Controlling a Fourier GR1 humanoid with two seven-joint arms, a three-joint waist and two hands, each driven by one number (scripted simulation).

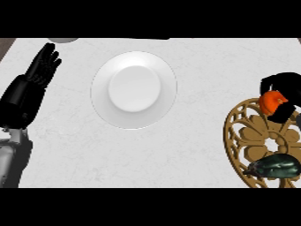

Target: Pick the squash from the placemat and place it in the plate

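Head view: at the bench's right edge, my right hand (296, 88) grasps the orange squash (270, 102) above the far rim of the gold openwork placemat (240, 132). My fingers (282, 113) are curled round it, so only part of its skin shows. Whether it has left the mat, I cannot tell. A dark green vegetable (276, 164) lies on the mat's near side, apart from the grasp. The white plate (133, 59) sits mid-bench, well apart to the left, with nothing in it. My left hand (35, 84) rests by the left edge, fingers straight and released. The carry, as I judge it: lift straight up first to free the mat's rim, then travel left and level across bare bench. Lower over the plate's sunken centre and let go only once the squash sits, lest it roll off the sloped rim.
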